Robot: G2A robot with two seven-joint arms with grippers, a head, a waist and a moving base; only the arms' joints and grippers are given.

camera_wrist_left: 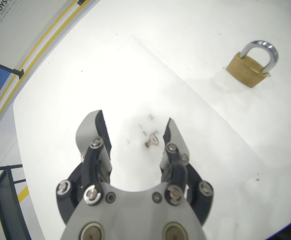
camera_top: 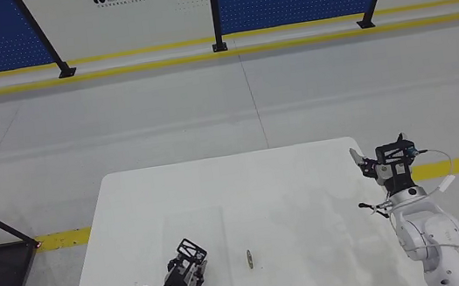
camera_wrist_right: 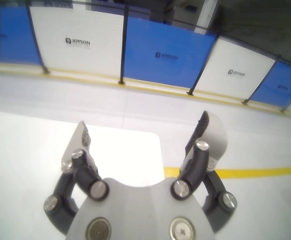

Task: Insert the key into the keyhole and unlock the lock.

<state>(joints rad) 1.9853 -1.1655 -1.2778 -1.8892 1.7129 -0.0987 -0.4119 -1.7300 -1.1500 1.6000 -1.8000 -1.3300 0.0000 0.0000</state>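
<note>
The key (camera_wrist_left: 151, 141) is small and silver, standing upright on the white table (camera_top: 306, 185). The lock (camera_wrist_left: 250, 68) has a brass body and a silver shackle seated in it. In the top view the lock (camera_top: 250, 258) sits toward the table's 6 o'clock edge. The left gripper (camera_wrist_left: 134, 118) hangs low over the table near 7 o'clock, with the lock at its 3 o'clock. Its jaws are spread wide around the key and touch nothing. The right gripper (camera_wrist_right: 142, 119) is at the table's 2 o'clock corner, jaws wide apart and holding nothing.
</note>
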